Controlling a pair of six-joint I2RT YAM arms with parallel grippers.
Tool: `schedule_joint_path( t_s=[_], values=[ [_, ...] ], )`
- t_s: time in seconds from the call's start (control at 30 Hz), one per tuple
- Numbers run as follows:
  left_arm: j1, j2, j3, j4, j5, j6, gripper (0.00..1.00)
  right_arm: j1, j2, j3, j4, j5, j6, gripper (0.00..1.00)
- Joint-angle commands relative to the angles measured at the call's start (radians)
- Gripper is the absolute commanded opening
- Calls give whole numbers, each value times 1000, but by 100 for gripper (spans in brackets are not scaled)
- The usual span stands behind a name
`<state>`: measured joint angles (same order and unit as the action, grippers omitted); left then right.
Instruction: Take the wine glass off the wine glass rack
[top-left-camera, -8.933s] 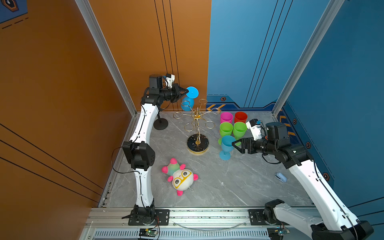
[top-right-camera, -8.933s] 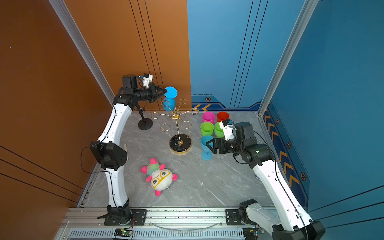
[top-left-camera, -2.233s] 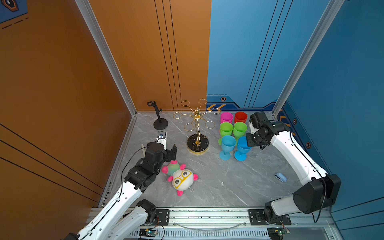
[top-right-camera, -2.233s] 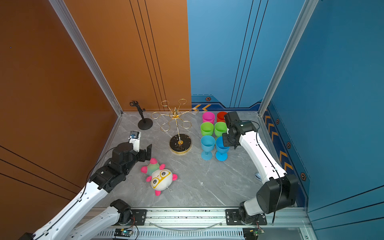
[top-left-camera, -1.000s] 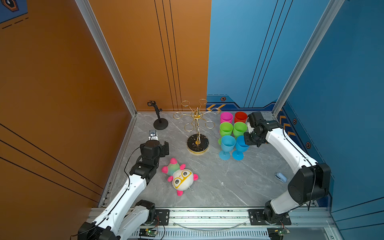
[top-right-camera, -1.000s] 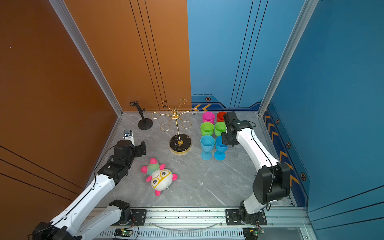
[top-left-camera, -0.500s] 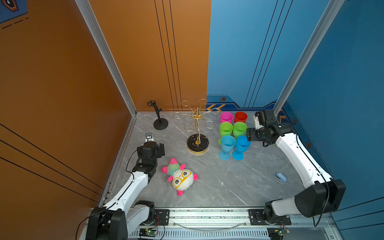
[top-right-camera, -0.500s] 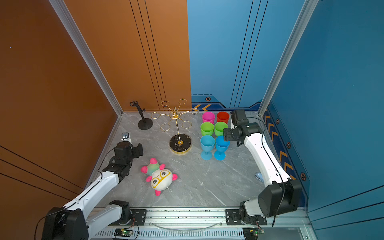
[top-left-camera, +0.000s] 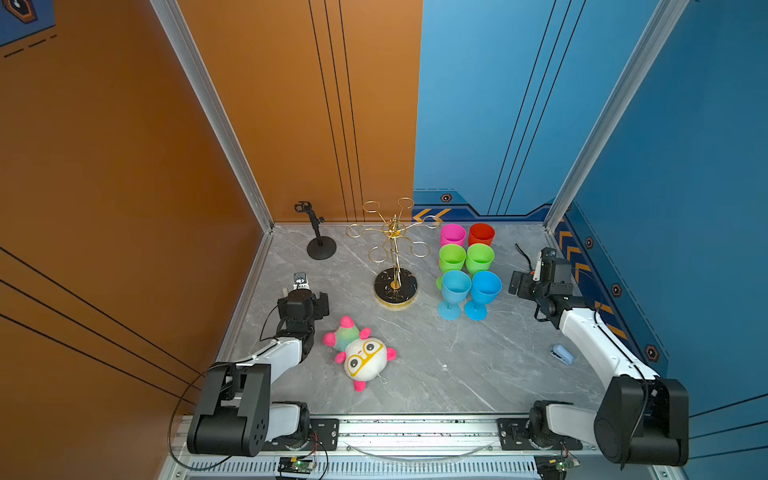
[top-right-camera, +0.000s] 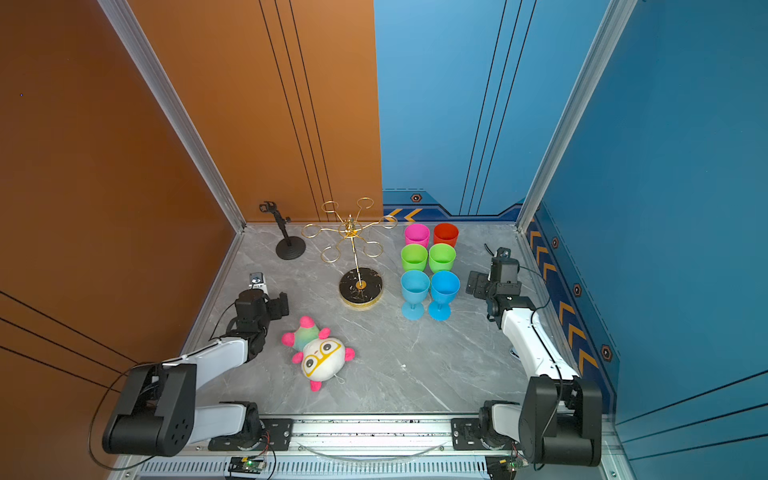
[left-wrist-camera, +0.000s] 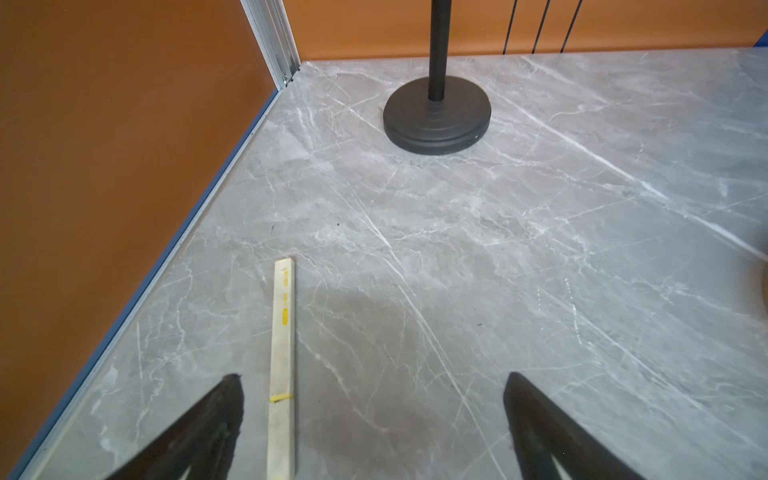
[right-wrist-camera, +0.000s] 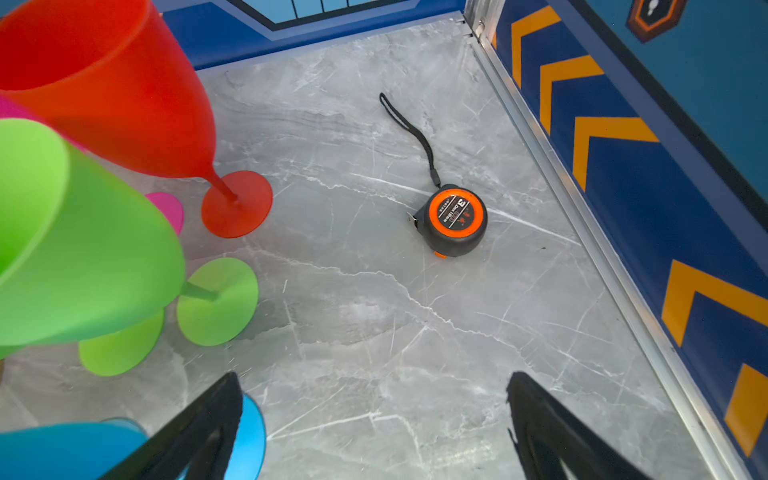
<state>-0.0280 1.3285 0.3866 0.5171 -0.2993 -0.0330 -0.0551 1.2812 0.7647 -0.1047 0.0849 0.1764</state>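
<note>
Surface (top-left-camera: 457, 374): wine glass rack (top-left-camera: 395, 286) bare; 6 wine glasses (top-left-camera: 484, 286) beside, prob. light slick plastic, grab stems. My left gripper (left-wrist-camera: 372, 376), right gripper (right-wrist-camera: 372, 374): spread.

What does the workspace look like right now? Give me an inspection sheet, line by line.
Surface: grey marble table, no spills seen.
Job's things: wine glass rack upright, loops empty; pink glass, red glass, green glasses, blue glasses stand beside it.
Clutter: plush toy, black stand, tape measure, pale stick, small blue item.
Tools: left tool open, empty; right tool open, empty.
Cables: black cable loops beside the left arm.
Surroundings: orange wall, blue wall.
</note>
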Motion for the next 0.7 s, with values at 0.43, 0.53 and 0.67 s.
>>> schedule_joint_path(
  t_s=[0.43, 0.53, 0.67],
  values=[
    [10, 242, -44, 493, 126, 14, 98, 76, 168, -254, 656, 108, -98, 100],
    [5, 232, -51, 487, 130, 24, 98, 77, 182, -282, 729, 80, -95, 100],
    [13, 236, -38, 467, 133, 19, 98, 84, 272, -428, 1097, 71, -107, 100]
  ],
)
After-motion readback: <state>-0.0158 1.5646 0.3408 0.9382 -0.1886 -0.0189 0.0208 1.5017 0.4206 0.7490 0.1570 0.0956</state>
